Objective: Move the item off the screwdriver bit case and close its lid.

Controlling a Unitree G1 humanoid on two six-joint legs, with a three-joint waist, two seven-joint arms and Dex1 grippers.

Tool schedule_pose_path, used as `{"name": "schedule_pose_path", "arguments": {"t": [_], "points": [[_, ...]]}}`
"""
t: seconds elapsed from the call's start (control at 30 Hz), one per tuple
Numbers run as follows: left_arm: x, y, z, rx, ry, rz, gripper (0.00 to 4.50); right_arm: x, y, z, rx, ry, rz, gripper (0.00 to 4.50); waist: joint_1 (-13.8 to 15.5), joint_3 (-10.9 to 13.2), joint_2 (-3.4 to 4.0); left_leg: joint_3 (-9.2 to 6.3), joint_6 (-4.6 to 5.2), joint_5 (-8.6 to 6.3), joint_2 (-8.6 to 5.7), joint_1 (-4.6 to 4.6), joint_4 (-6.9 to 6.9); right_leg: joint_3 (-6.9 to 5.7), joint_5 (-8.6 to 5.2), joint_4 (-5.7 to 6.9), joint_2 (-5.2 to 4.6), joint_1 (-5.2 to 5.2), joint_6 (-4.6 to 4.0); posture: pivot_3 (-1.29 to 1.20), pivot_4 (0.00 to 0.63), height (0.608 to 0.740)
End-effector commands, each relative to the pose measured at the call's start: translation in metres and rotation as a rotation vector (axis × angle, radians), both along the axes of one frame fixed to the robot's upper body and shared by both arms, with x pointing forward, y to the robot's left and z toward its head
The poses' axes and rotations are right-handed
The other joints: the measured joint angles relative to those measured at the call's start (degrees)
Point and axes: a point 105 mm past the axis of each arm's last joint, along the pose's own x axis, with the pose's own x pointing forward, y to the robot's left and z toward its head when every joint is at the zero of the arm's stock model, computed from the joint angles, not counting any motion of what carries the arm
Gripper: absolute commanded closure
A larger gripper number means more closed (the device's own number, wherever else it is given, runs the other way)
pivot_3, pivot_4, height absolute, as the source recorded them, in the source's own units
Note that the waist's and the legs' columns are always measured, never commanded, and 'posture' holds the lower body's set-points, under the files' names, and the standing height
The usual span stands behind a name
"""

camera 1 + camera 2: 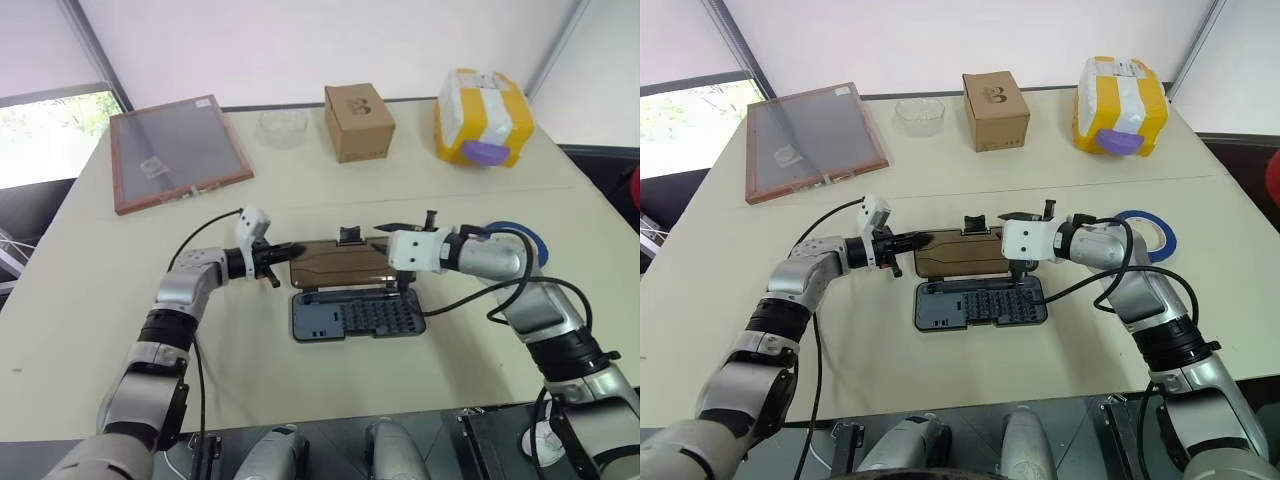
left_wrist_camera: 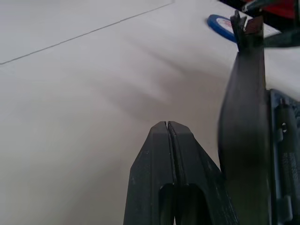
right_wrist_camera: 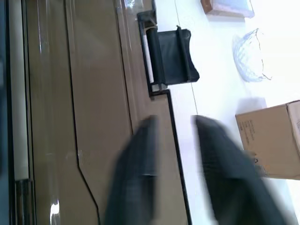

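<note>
Table (image 1: 970, 400): you're looking at a pale top carrying everything.
Far side: wood-framed panel (image 1: 812, 138), clear dish (image 1: 919, 114), cardboard box (image 1: 995, 110), yellow package (image 1: 1119, 105) are sitting.
Near side: open bit case (image 1: 980, 303) and blue tape roll (image 1: 1156, 228) are lying apart.

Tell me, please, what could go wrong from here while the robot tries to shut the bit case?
1. The lid is open with the right gripper parted over its far edge; a loose hold could let it flop back.
2. The shut left gripper sits at the lid's end; pushing there might slide the screwdriver bit case rather than fold it.
3. The blue tape lies beside the right forearm, which could knock it.
</note>
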Motion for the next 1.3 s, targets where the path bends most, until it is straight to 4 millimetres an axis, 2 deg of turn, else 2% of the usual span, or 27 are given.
{"name": "schedule_pose_path", "arguments": {"t": [0.03,0.07,0.13,0.2,0.27,0.37,0.47,0.5,0.57,0.7,0.8,0.9,1.0,1.07,1.1,1.17,1.3], "points": [[0.002,-0.004,0.017,-0.021,-0.056,-0.032,4.5,-0.009,-0.007,0.029,-0.007,-0.071,-0.033,1.06,0.04,0.0,0.0,0.0,0.0,0.0,0.0,0.0,0.0,0.0,0.0,0.0,0.0,0.0,0.0,0.0,0.15,0.74],[0.001,-0.004,0.019,-0.023,-0.059,-0.045,4.5,-0.016,-0.01,0.034,0.013,-0.045,-0.051,0.59,0.12,0.0,0.0,-0.01,0.0,0.0,0.0,0.0,-0.01,0.0,0.0,0.0,0.0,-0.01,0.0,0.0,0.15,0.74],[0.0,-0.005,0.024,-0.032,-0.058,-0.074,4.5,-0.035,-0.014,0.048,0.16,0.069,-0.085,0.59,0.18,0.0,0.0,-0.04,0.0,0.0,0.0,-0.04,0.0,0.0,0.0,0.0,0.0,-0.02,0.0,0.0,0.15,0.74],[-0.004,-0.006,0.029,-0.039,-0.049,-0.118,4.5,-0.062,-0.016,0.053,0.267,0.235,-0.089,0.59,0.27,0.01,-0.02,-0.09,0.01,0.0,0.0,-0.1,0.0,-0.01,0.0,-0.01,-0.01,-0.03,0.0,0.0,0.15,0.74],[-0.016,-0.01,0.033,-0.02,-0.032,-0.225,4.5,-0.089,-0.025,0.058,0.334,0.408,-0.109,0.59,0.24,0.02,-0.02,-0.14,0.02,-0.01,0.0,-0.12,0.01,-0.02,0.0,-0.01,-0.02,-0.01,0.0,0.0,0.15,0.74],[-0.048,-0.02,0.033,0.049,-0.014,-0.447,4.5,-0.109,-0.039,0.067,0.403,0.535,-0.147,0.59,0.26,0.02,-0.03,-0.14,0.06,-0.03,0.0,-0.15,0.05,-0.02,0.0,-0.05,-0.04,0.02,0.0,0.0,0.15,0.74],[-0.101,-0.016,0.007,0.233,0.064,-0.742,4.5,-0.105,-0.05,0.065,0.415,0.527,-0.224,0.59,0.11,0.01,0.0,-0.11,0.09,-0.05,0.02,-0.04,-0.01,-0.01,0.0,-0.09,-0.06,0.11,-0.01,0.0,0.15,0.74],[-0.111,-0.012,-0.001,0.277,0.073,-0.791,4.5,-0.106,-0.05,0.062,0.409,0.535,-0.23,0.59,-0.02,0.01,0.02,-0.07,0.11,-0.07,0.03,0.01,-0.05,0.0,0.0,-0.09,-0.07,0.11,-0.01,0.0,0.15,0.74],[-0.109,-0.007,-0.005,0.304,0.054,-0.767,4.5,-0.107,-0.043,0.053,0.403,0.552,-0.217,0.59,0.1,0.07,0.09,0.0,0.11,-0.07,0.1,0.05,-0.12,0.0,0.0,-0.09,-0.04,0.1,-0.01,0.0,0.15,0.74],[-0.056,-0.012,0.027,0.187,-0.029,-0.507,4.5,-0.114,-0.021,0.034,0.407,0.625,-0.158,0.59,1.93,0.24,-0.13,0.01,0.08,-0.04,0.09,-0.04,0.18,-0.01,0.0,-0.09,-0.01,0.14,-0.01,0.0,0.15,0.74],[-0.028,-0.015,0.046,0.167,-0.126,-0.4,4.5,-0.121,-0.002,0.013,0.401,0.712,-0.102,0.59,2.68,0.27,-0.19,-0.02,0.16,-0.09,0.02,-0.12,0.44,-0.02,0.0,-0.06,-0.03,0.2,0.0,0.0,0.15,0.74],[-0.007,-0.026,0.063,0.172,-0.223,-0.344,4.5,-0.127,0.019,-0.008,0.405,0.809,-0.02,1.43,2.99,0.29,-0.21,0.01,0.25,-0.14,-0.04,-0.13,0.49,-0.02,0.0,-0.07,-0.08,0.21,0.0,0.0,0.15,0.74],[-0.004,-0.042,0.069,0.188,-0.258,-0.402,4.5,-0.129,0.031,-0.022,0.399,0.87,0.02,3.01,2.84,0.31,-0.25,0.06,0.28,-0.16,-0.09,-0.17,0.54,-0.03,0.01,-0.07,-0.13,0.2,0.01,0.0,0.15,0.74],[-0.006,-0.053,0.065,0.212,-0.268,-0.457,4.5,-0.139,0.037,-0.031,0.368,0.936,0.061,4.17,2.8,0.32,-0.26,0.08,0.29,-0.16,-0.09,-0.17,0.58,-0.03,0.01,-0.07,-0.13,0.2,0.02,0.0,0.15,0.74],[-0.007,-0.056,0.062,0.223,-0.267,-0.482,4.5,-0.145,0.039,-0.034,0.348,0.967,0.082,4.44,2.81,0.32,-0.26,0.08,0.29,-0.16,-0.09,-0.18,0.59,-0.03,0.01,-0.06,-0.12,0.2,0.02,0.0,0.15,0.74],[-0.012,-0.062,0.051,0.245,-0.235,-0.552,4.5,-0.15,0.04,-0.039,0.329,0.99,0.099,4.44,2.8,0.32,-0.26,0.07,0.29,-0.16,-0.09,-0.17,0.59,-0.05,0.01,-0.05,-0.11,0.19,0.02,0.0,0.15,0.74],[-0.019,-0.069,0.03,0.322,-0.181,-0.663,4.5,-0.145,0.038,-0.049,0.304,0.985,0.066,4.44,2.79,0.33,-0.29,0.08,0.3,-0.17,-0.09,-0.19,0.65,-0.06,0.02,-0.04,-0.1,0.19,0.03,0.0,0.15,0.74]]}}
